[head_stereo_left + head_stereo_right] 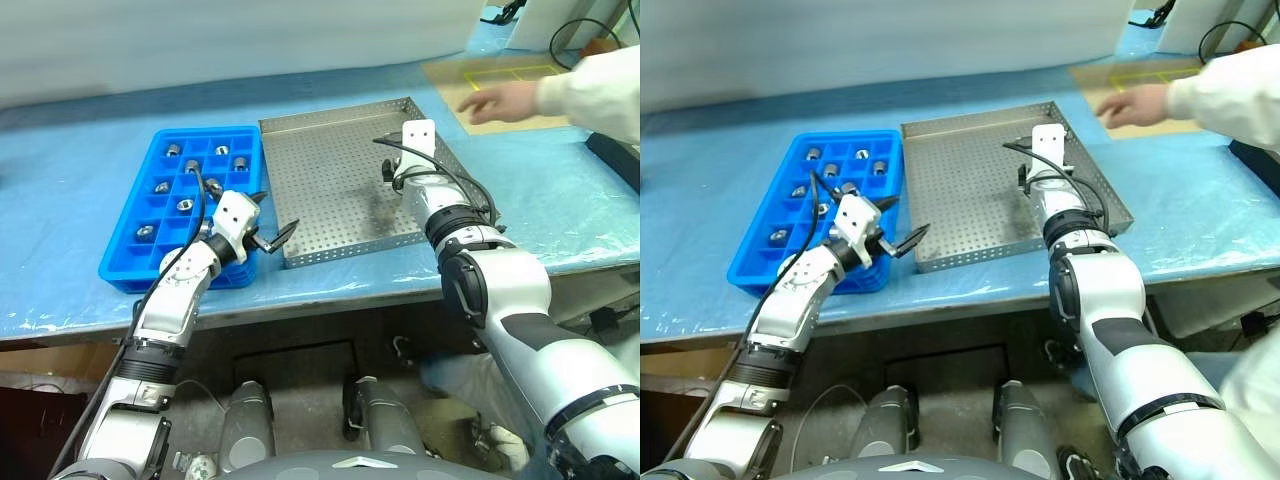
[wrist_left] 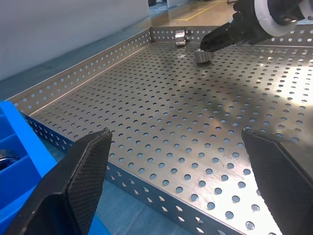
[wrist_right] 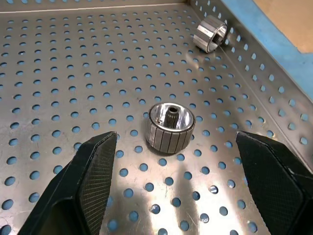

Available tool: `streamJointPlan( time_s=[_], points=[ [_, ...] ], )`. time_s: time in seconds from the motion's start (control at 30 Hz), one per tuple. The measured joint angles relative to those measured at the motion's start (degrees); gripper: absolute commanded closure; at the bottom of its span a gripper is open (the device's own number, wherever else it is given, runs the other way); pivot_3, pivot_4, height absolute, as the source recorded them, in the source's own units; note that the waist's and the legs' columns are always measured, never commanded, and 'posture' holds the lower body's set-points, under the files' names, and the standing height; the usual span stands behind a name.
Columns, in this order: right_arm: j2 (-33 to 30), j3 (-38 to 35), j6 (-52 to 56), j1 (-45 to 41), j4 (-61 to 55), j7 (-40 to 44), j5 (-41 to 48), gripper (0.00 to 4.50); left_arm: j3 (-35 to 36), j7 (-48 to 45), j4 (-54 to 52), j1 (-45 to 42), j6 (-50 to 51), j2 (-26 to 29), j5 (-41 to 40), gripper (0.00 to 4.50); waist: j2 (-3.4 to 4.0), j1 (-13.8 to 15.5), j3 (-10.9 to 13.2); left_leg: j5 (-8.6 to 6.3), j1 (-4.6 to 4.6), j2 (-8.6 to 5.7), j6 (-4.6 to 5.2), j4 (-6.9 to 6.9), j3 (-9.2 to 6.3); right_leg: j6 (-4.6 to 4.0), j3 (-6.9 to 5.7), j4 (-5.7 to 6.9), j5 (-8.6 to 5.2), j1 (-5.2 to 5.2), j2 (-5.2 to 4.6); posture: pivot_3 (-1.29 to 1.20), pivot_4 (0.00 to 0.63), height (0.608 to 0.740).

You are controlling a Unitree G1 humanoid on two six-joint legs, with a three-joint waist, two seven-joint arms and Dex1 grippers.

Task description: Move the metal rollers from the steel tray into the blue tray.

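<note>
Rollers remain in the steel tray at frame centre: one metal roller lies just ahead of the right hand, whose fingers stand wide apart and empty, angled slightly down over the perforated floor. A second roller sits by the tray's rim. The left hand hangs level at the tray's lower-left corner, spread fully, holding nothing. The blue tray at left holds several rollers. A person's hand reaches in at upper right.

The head cameras look forward and down over the tabletop. Each wrist camera sits low and close over the steel tray, and both share its perforated floor.
</note>
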Motion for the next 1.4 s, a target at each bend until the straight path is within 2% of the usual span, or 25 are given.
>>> streamJointPlan(
  time_s=[0.2, 0.4, 0.9, 1.13, 1.4],
  points=[
    [0.01, -3.14, 0.28, -0.01, 1.00, -1.50, 1.85, 0.52, -0.01, 0.24, -1.71, 0.79, 1.52, 0.01, 0.11, 0.00, 0.00, -0.07, 0.00, 0.00, 0.00, 0.00, 0.00, 0.00, 0.00, 0.00, 0.00, 0.01, 0.00, -0.01, 0.00, -0.01, 0.150, 0.740],
    [0.16, -3.28, 0.41, -0.04, 1.59, -2.96, 1.49, 0.52, 0.01, 0.52, -2.34, 1.85, 2.25, 0.14, 0.21, 0.00, 0.00, 0.07, 0.00, 0.00, 0.00, -0.01, 0.00, 0.01, 0.00, 0.00, 0.00, 0.02, 0.00, -0.01, 0.00, 0.00, 0.150, 0.740],
    [1.56, -2.91, 2.65, -0.08, 2.08, 0.41, 0.95, 0.52, 0.00, 1.48, -5.44, 2.42, 4.54, 0.60, 0.89, 0.00, 0.00, 0.09, 0.00, 0.00, -0.01, -0.01, 0.00, 0.01, 0.00, 0.00, 0.00, 0.03, 0.00, -0.02, 0.00, 0.01, 0.150, 0.740],
    [2.14, -3.63, 5.11, -0.07, 1.99, 7.05, 2.36, 0.52, 0.00, 1.27, -4.77, 2.41, 4.21, 0.60, 1.12, 0.00, 0.00, 0.06, 0.00, 0.00, -0.01, 0.00, 0.00, 0.01, 0.00, 0.00, 0.00, 0.02, 0.00, -0.02, 0.00, -0.01, 0.150, 0.740],
    [3.42, -5.21, 3.53, 1.70, -0.83, 21.86, 6.70, 0.52, -0.03, 0.48, -2.73, 2.16, 2.21, 0.54, 1.15, 0.00, 0.00, 0.23, 0.00, 0.00, -0.02, 0.02, 0.02, 0.04, 0.01, 0.00, 0.00, 0.02, 0.00, 0.00, -0.01, -0.01, 0.150, 0.740]
  ],
)
